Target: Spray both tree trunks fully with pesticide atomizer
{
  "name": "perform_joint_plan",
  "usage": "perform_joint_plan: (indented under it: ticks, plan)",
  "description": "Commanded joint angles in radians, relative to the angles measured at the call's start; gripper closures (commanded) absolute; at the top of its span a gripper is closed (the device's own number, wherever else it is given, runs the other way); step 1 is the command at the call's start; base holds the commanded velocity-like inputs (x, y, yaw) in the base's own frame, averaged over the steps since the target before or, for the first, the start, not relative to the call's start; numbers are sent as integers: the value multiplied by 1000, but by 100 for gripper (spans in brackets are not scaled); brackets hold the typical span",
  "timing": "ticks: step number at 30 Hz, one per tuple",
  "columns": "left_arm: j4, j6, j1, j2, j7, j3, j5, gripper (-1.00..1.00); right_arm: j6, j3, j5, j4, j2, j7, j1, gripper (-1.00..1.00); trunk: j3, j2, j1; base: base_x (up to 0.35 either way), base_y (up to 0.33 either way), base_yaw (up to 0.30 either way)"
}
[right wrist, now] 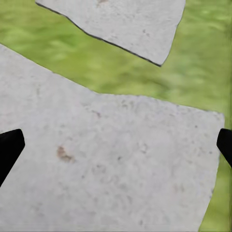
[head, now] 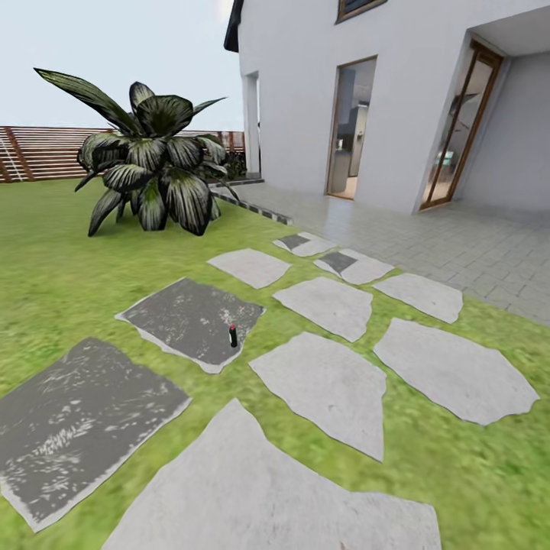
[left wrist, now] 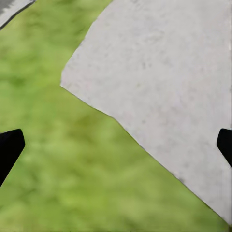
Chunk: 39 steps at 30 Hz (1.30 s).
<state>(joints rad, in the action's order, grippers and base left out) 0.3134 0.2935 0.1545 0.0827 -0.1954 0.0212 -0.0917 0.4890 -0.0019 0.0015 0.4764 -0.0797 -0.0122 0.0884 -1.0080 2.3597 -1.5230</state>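
**Atomizer upright on a dark stepping stone in the lawn**

The pesticide atomizer (head: 233, 335), a small dark bottle with a red top, stands upright on a dark grey stepping stone (head: 191, 321), close to that stone's right-hand edge. Taking this stone as the landmark: a second dark slab (head: 76, 424) lies nearer the camera and to its left, and pale grey stones (head: 325, 386) spread to its right and beyond it, each ringed by strips of green lawn (head: 61, 283). Behind the stone, a broad-leaved dark plant (head: 149, 164) grows out of the grass, and farther back a brown slatted fence (head: 46, 153) closes the garden. Beyond and to the right of the stone, a grey paved patio (head: 458, 244) runs along a white house (head: 305, 92) with two tall open doorways.

The left tool (left wrist: 116, 145) hangs over grass and the corner of a pale stone (left wrist: 164, 77); its black fingertips (left wrist: 9, 147) sit at opposite edges of the view, spread wide with nothing between them. The right tool (right wrist: 116, 145) is likewise spread wide and empty, above a pale slab (right wrist: 111, 164) with grass beyond it.
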Motion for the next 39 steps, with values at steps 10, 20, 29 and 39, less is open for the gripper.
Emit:
perform_joint_plan:
  ticks: [10,20,29,39]
  plan:
    - [0,4,0,0,1,-1,-10,-100,3,-1,2,-1,0,0,1,-100,-1,0,0,295,-144,0]
    - [0,4,0,0,1,-1,-10,-100,3,-1,1,-1,0,0,1,-100,-1,0,0,295,-145,0]
    - [0,4,0,1,1,-1,-10,-100,3,-2,1,-1,0,0,1,-100,-1,0,0,295,-145,0]
    - [0,4,0,2,1,-1,-11,-100,3,3,0,3,3,0,1,-100,-1,0,0,299,-150,0]
